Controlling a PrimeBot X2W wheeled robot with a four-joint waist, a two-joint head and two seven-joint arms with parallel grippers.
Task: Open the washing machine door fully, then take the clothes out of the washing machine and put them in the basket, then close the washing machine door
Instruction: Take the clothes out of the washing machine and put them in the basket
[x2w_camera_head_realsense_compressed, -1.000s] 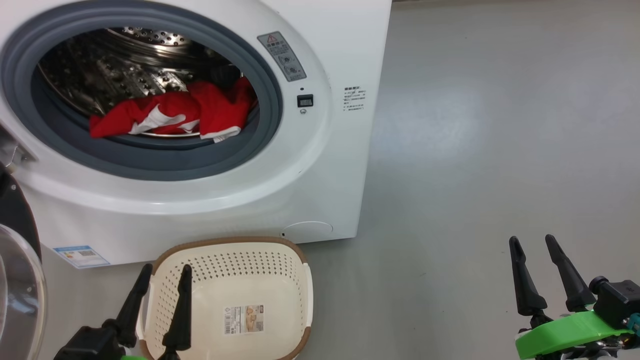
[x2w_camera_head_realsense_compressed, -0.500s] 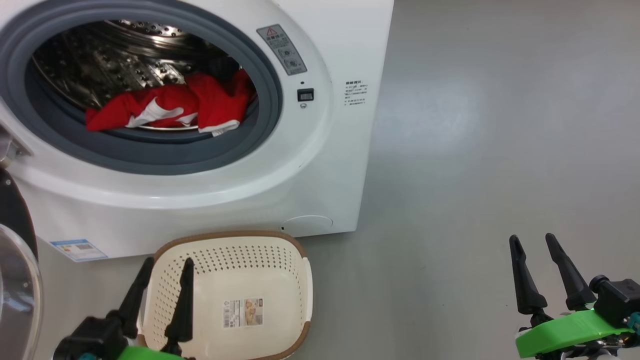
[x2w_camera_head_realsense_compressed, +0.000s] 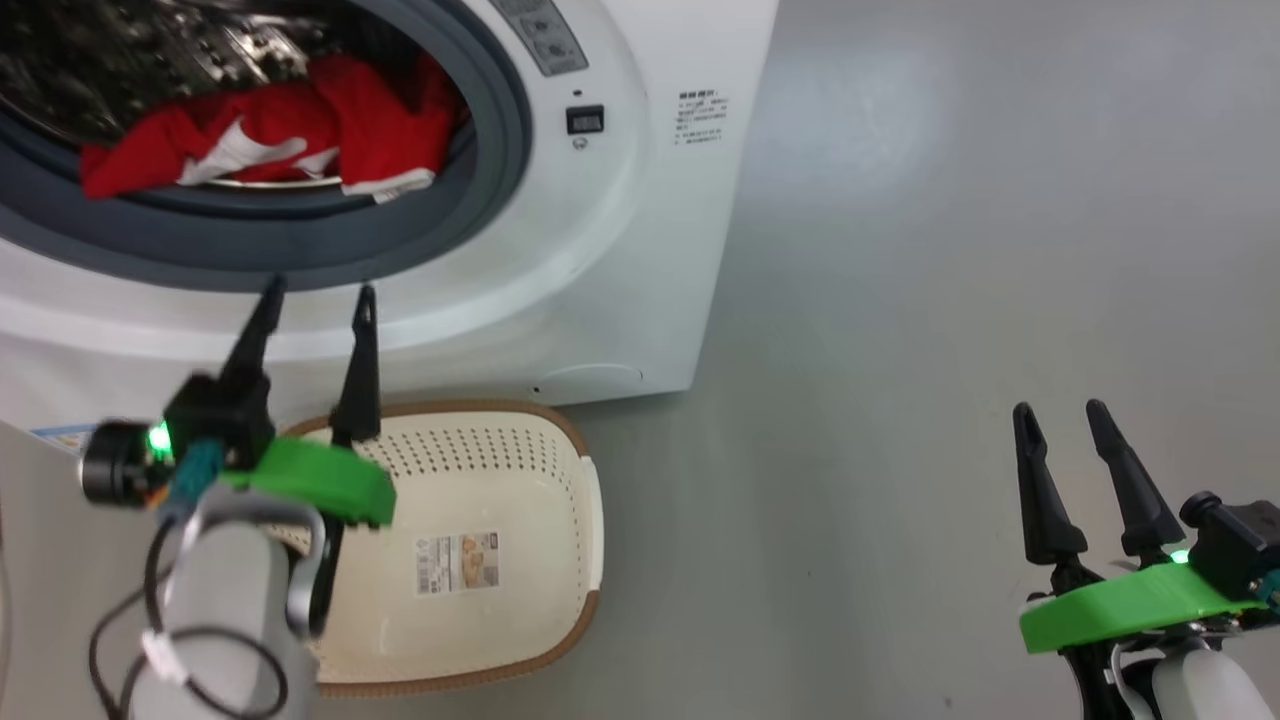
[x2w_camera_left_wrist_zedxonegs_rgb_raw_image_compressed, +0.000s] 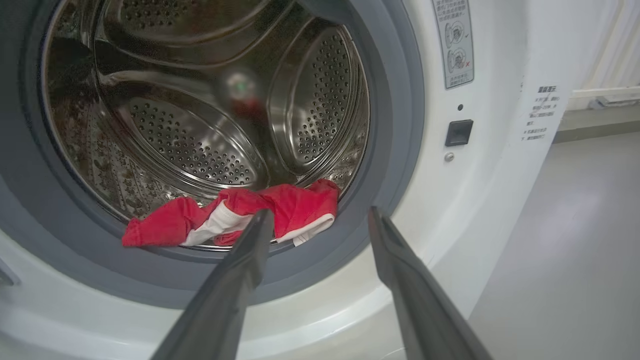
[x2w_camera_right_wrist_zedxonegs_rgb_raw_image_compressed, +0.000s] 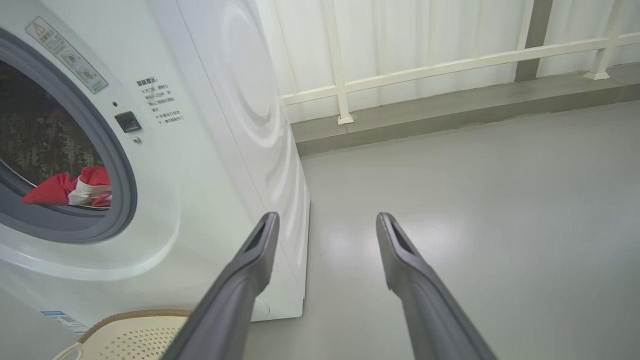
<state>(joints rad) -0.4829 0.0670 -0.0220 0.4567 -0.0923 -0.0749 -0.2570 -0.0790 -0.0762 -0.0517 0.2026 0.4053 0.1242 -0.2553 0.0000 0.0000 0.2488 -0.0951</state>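
At the front edge of the perforated steel drum (x2w_camera_left_wrist_zedxonegs_rgb_raw_image_compressed: 190, 155) lie bright red garments with white trim (x2w_camera_left_wrist_zedxonegs_rgb_raw_image_compressed: 300, 200). Our left hand (x2w_camera_left_wrist_zedxonegs_rgb_raw_image_compressed: 320, 214) hovers open just before them. We judge retrieval is beginning; next comes reaching in to pinch fabric.

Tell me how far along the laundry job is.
Done: the big white front-loading washing machine stands open. In hand: the open left gripper points at the bright red fabric clothes in the steel drum, not touching. Left: clothes into the empty cream perforated plastic basket, then close the machine.
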